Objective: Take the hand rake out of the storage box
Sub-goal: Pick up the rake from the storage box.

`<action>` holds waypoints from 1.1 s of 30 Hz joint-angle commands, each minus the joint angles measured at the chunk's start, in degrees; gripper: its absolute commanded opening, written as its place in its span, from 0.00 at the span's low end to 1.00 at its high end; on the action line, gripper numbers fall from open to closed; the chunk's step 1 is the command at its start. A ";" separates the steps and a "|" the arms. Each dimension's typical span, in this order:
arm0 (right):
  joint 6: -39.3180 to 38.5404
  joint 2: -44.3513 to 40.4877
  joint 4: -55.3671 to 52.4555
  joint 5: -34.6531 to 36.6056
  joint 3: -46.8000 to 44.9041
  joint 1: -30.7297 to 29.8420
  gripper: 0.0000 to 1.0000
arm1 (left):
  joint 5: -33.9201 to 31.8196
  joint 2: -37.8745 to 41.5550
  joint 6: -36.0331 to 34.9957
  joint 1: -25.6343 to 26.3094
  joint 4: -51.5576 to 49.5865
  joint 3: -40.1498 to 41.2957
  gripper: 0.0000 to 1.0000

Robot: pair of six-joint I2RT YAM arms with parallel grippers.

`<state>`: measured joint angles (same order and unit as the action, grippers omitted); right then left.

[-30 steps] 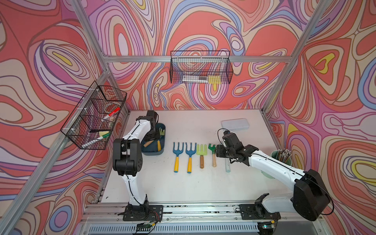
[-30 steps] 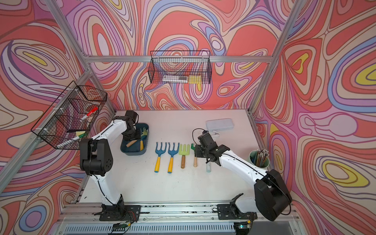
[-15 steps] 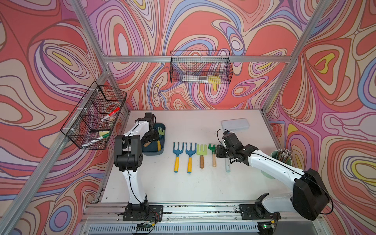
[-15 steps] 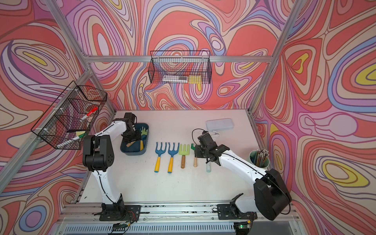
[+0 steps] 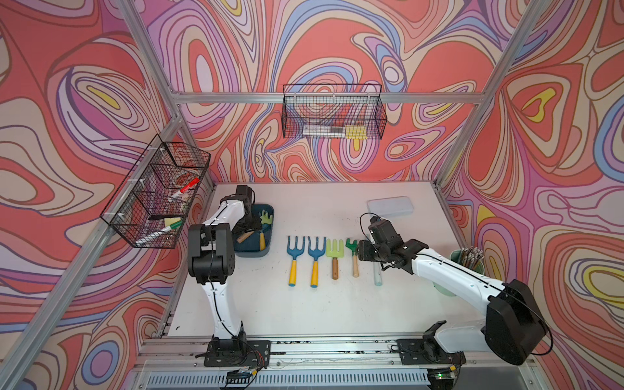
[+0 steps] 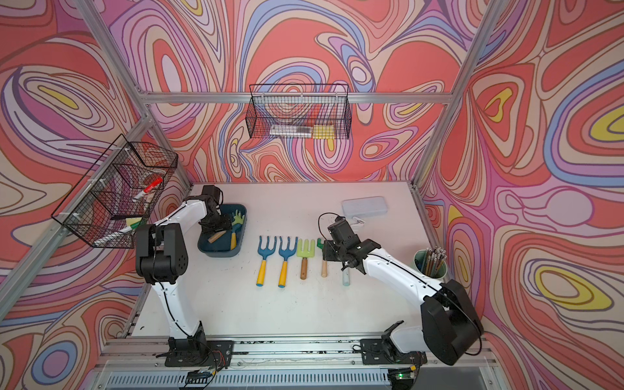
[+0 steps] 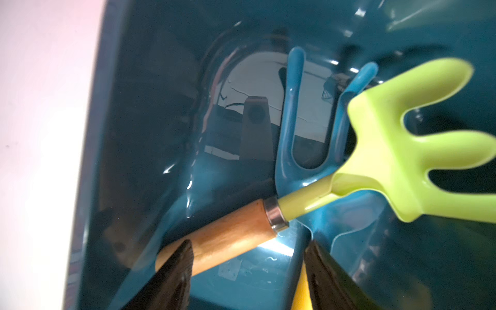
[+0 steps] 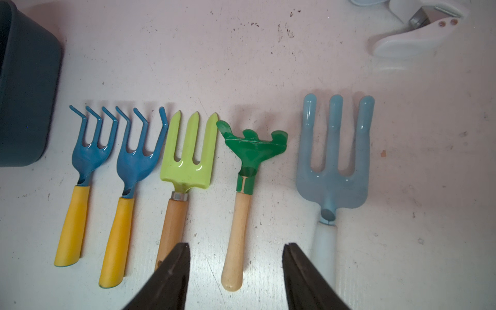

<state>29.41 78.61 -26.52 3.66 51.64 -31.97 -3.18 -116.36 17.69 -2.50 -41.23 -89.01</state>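
The storage box (image 5: 251, 252) (image 6: 219, 253) is a dark teal tray at the table's left. Two hand rakes lie crossed in it. One has a lime-green head (image 7: 402, 150) (image 5: 266, 217) and a wooden handle (image 7: 228, 236). Under it lies a blue-headed rake (image 7: 290, 120) with a yellow handle (image 7: 302, 290) (image 6: 233, 240). My left gripper (image 7: 249, 247) (image 6: 219, 228) is down inside the box and open. The wooden handle's end lies by one finger and the yellow handle by the other. My right gripper (image 8: 236, 245) (image 5: 363, 251) hovers open over the table, holding nothing.
Several rakes lie in a row mid-table: two blue ones (image 5: 293, 256), a lime one (image 8: 188, 150), a green one (image 8: 249, 145) and a pale blue one (image 8: 334, 161). A translucent case (image 5: 390, 206), a white clip (image 8: 410, 40), a pencil cup (image 5: 467, 263) and wire baskets (image 5: 332, 116) (image 5: 155, 196) surround them.
My left arm has shifted a little to the left over the box and its jaws have opened wider. The right arm has not moved.
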 commanded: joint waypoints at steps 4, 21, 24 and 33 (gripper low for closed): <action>-0.10 0.82 0.65 0.31 0.56 -0.45 0.57 | -1.60 -1.75 -1.31 -0.15 -3.39 -4.32 0.70; -0.58 1.92 0.61 0.12 1.10 -0.38 0.57 | 1.99 -4.83 -4.93 -0.19 3.98 1.63 0.75; -0.66 1.90 0.54 0.20 1.10 -0.38 0.57 | 2.01 -5.58 -4.78 -0.06 4.36 1.84 0.72; -0.14 2.66 1.69 -0.74 -0.22 -0.38 0.57 | 4.53 -0.55 -2.02 -0.13 5.72 6.40 0.48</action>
<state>29.21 80.16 -26.13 3.49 51.64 -31.97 0.93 -118.65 14.26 -2.39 -34.26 -85.30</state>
